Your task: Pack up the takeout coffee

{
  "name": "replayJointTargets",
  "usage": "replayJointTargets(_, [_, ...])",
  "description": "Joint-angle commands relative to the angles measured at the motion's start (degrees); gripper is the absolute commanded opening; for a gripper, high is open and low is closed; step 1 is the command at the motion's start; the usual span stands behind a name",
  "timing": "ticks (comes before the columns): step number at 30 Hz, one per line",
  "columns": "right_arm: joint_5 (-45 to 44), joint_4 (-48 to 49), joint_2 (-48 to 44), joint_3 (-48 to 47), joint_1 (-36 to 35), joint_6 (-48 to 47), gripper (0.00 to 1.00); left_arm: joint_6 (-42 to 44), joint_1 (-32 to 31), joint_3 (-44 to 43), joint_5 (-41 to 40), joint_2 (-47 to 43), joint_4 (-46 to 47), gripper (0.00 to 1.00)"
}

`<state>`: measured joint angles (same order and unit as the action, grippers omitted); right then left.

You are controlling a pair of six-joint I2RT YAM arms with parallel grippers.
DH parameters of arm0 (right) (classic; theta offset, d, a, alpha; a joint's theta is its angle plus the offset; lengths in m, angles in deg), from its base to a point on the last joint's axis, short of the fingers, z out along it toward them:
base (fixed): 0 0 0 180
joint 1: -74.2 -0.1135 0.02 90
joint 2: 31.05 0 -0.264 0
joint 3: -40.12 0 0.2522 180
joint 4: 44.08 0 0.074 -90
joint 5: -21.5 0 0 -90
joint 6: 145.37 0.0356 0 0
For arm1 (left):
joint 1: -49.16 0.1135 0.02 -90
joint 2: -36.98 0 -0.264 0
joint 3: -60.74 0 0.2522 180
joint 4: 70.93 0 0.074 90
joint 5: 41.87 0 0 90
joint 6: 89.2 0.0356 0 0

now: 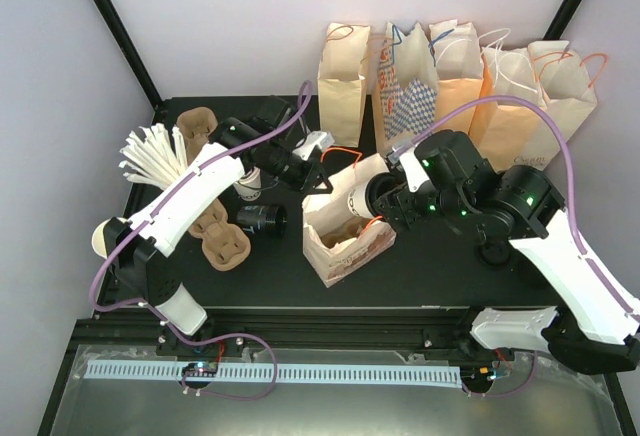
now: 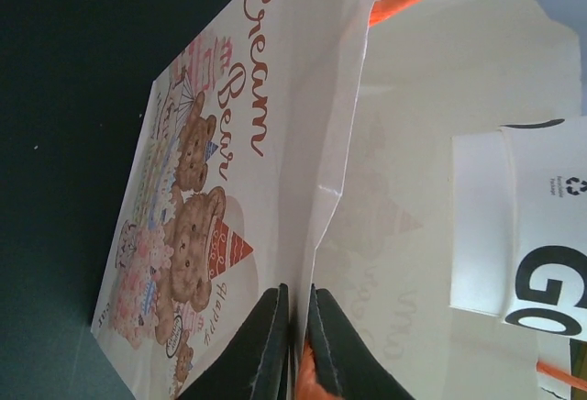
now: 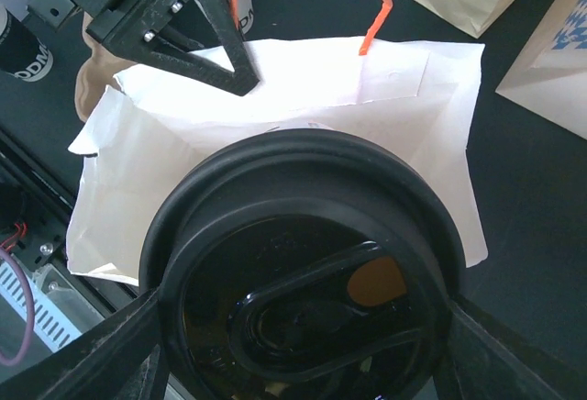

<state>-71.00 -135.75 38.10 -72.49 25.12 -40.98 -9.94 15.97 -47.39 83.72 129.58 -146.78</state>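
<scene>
Left jaws: pinched shut on paper bag point(image 2: 229, 143) rim.
Right jaws: clamped around takeout coffee point(image 3: 303, 272), at bag mouth.
Bag interior: brown item point(image 1: 345, 228).

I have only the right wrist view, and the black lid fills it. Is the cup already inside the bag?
Observer: Only at its mouth. From above, the takeout coffee lies tilted over the open top of the white bag, in the right gripper.
Operator: Does the left gripper really hold the bag?
Observer: Yes, its own camera shows the left gripper shut on the bag's paper edge.
Operator: What faces that camera?
Observer: The cup's side with dark printed letters.
</scene>
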Motion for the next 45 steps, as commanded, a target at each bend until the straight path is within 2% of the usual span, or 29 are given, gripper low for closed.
replayJointTargets(1, [-2.36,-0.4,-0.19,0.32,-0.31,-1.29,0.62,0.23,-0.06,-3.16,0.2,-0.49,1.97,0.1])
replayJointTargets(6, [-3.14,-1.83,4.63,-1.74,-0.3,-0.44,0.61,2.39,-0.98,-4.33,2.72,-1.27,3.05,0.1])
replayJointTargets(11, [-4.22,-4.29,11.38,-6.07,-0.27,1.07,0.6,2.52,-2.94,-4.88,0.3,-2.3,4.08,0.1])
replayJointTargets(18, [-4.19,-3.54,12.62,-6.1,-0.29,2.54,0.6,2.69,-3.74,-4.64,-1.85,-3.88,5.6,0.09])
replayJointTargets(25, [-8.29,3.38,6.28,9.82,-0.28,4.19,0.59,2.73,-4.02,-3.92,-1.63,-5.24,7.51,0.08])
replayJointTargets(33, [-7.36,6.49,1.9,17.78,-0.42,6.43,0.59,3.98,-6.88,-2.72,-6.33,-7.68,9.56,0.06])
replayJointTargets(40, [-10.65,13.38,-1.27,26.6,-2.91,8.34,0.58,2.54,-10.82,2.7,-11.34,-11.5,15.51,0.05])
replayJointTargets(45, [-17.35,14.05,-2.82,31.36,-5.61,13.65,0.56,0.1,-12.46,9.41,-14.73,-15.96,21.31,0.04])
